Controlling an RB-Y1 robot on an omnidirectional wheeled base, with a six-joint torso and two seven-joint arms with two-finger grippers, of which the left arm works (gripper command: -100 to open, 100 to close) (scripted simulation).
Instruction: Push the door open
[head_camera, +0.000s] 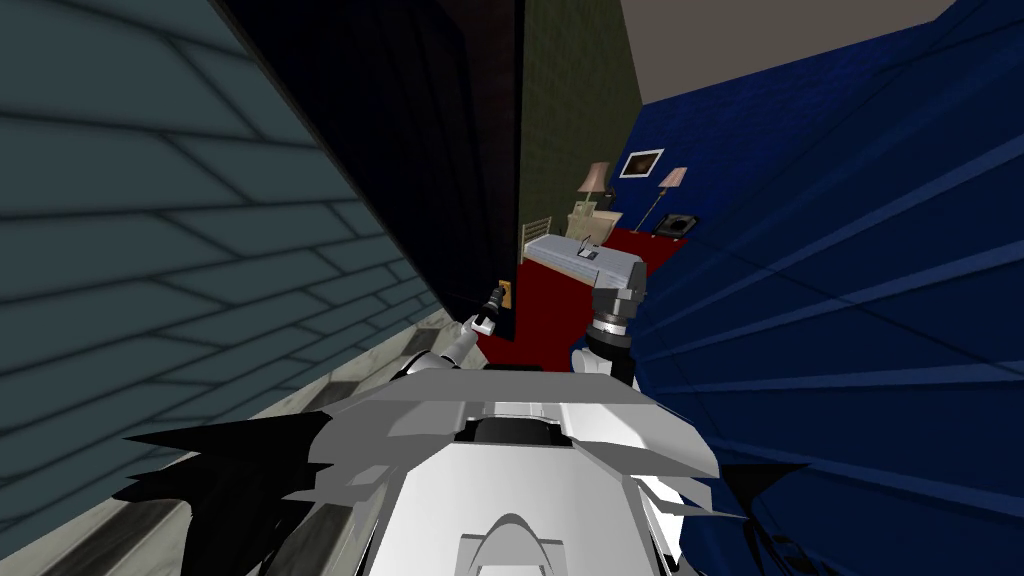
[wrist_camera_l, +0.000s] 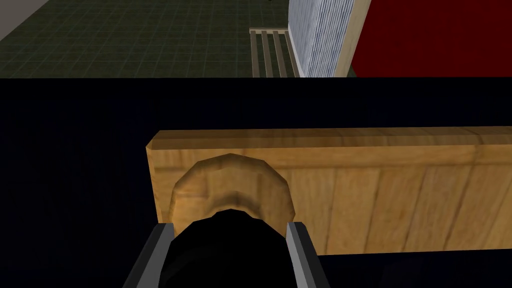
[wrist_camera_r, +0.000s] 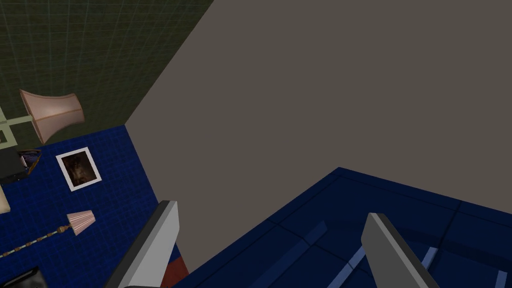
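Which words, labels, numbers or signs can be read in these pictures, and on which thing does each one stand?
None: no text can be read in any view.
The dark door, its wooden plate and black knob bear no writing.
The framed picture on the blue wall holds a dark image without letters.
The small thing on the bed is too small to tell.

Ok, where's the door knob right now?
In the left wrist view, the door knob is gripped by the left gripper, in front of a wooden plate on the dark door.
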